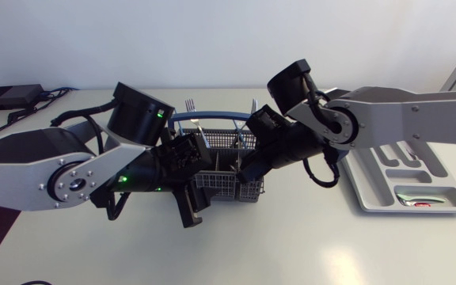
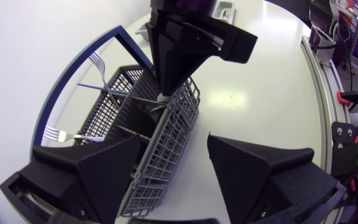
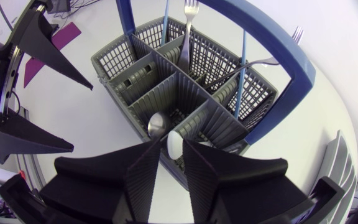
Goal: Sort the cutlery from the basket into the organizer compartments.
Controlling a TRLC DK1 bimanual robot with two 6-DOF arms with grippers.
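Here's the basket (image 1: pixel 212 186), grey mesh under a blue hoop handle, sitting mid-table between the two arms, with the organizer (image 1: pixel 370 198) well off to its right. Forks (image 3: pixel 190 9) stand tines-up in the basket's far compartments, and slim blue handles (image 3: pixel 242 62) poke up beside them. Now the right gripper (image 3: pixel 173 142): it's nose-down in the basket's near compartment, fingers (image 3: pixel 142 168) drawn almost together, and they're pinching the pale rounded end of a spoon (image 3: pixel 174 144) from both sides, so that's a firm grasp. A second spoon bowl (image 3: pixel 157 123) gleams just beside it in the same compartment. And the left gripper (image 2: pixel 174 140): spread wide at the basket's end, one finger (image 2: pixel 86 174) over the mesh, the other out over the table, gripping nothing
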